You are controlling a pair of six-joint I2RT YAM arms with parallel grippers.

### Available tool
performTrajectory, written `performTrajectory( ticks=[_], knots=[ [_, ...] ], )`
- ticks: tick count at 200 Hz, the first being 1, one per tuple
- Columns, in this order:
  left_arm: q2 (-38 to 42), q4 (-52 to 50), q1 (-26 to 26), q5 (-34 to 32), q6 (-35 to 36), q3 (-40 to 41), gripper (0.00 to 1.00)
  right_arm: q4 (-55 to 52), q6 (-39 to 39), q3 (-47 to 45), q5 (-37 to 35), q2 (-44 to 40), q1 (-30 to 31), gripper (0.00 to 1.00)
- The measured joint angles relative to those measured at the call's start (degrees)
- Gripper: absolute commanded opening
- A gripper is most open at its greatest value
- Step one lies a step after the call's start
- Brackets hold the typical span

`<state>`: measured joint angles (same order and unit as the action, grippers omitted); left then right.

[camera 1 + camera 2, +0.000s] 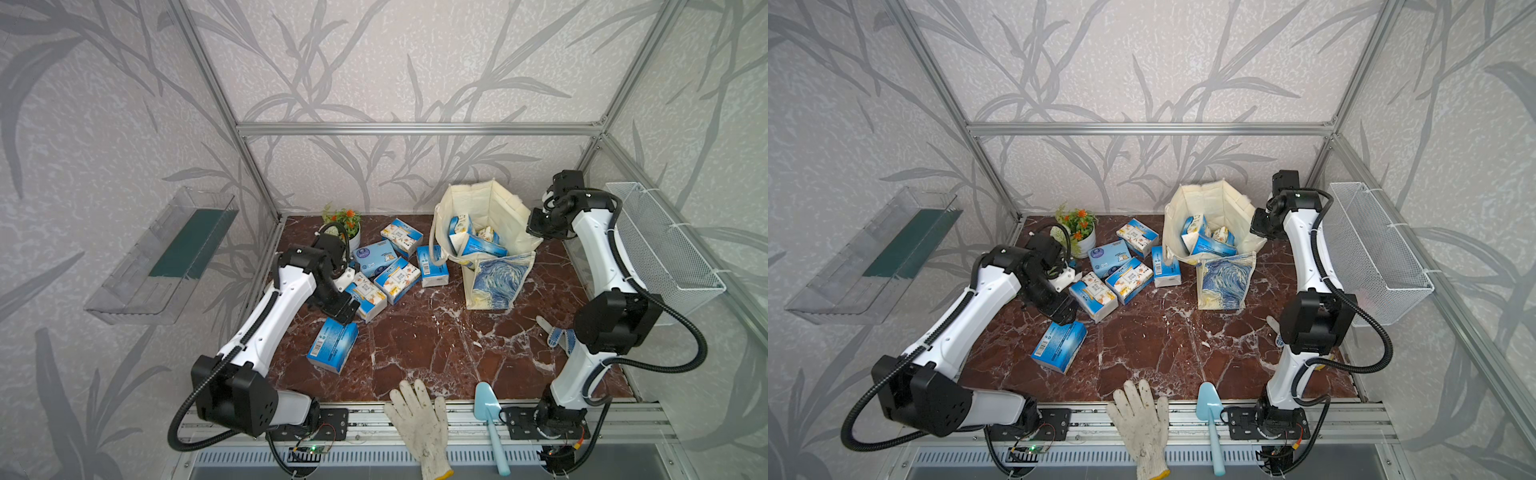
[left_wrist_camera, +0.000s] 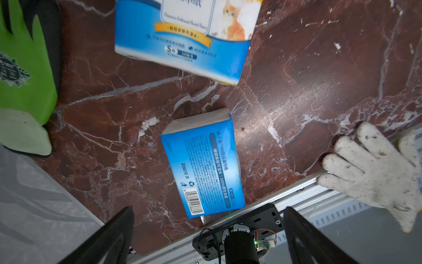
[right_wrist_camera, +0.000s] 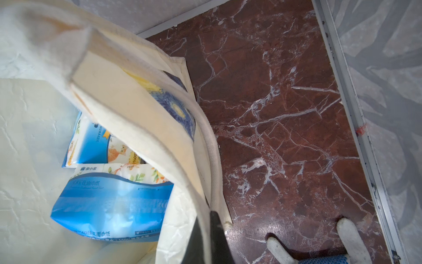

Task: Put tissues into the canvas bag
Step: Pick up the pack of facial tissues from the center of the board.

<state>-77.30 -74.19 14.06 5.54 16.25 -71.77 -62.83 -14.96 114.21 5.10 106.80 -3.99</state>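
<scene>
The left gripper [image 2: 209, 209], jaws spread wide and empty, is poised over a barcode pack [image 2: 201, 164] of tissues lying alone on the marble table [image 2: 296, 68].

The right gripper [image 1: 538, 230] is pinched on the rim of the canvas bag [image 1: 494, 278], by which the mouth is held open. Several packs [image 1: 473, 243] are seen inside, and a loose cluster [image 1: 397, 280] lies beside the bag. The barcode pack is set askew to the jaws, so a corner grip is judged likely, and the slick wrap could be squeezed out. A cat-print pack [image 2: 182, 38] nearby could be knocked. Should the rim slip from the pinch, the mouth could collapse.
</scene>
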Motion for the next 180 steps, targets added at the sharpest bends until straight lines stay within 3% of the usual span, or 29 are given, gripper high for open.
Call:
performTrajectory(
  ticks=[41, 180],
  knots=[
    [3.3, 7.8, -0.3, -3.5, 0.2, 11.3, 0.99, 0.0, 0.0, -0.2, 0.2, 0.0, 0.0, 0.00],
    [1.5, 19.5, -0.3, -3.0, -0.6, 18.4, 1.00, 0.4, 0.0, -1.5, 0.1, -0.1, -0.1, 0.00]
  ],
)
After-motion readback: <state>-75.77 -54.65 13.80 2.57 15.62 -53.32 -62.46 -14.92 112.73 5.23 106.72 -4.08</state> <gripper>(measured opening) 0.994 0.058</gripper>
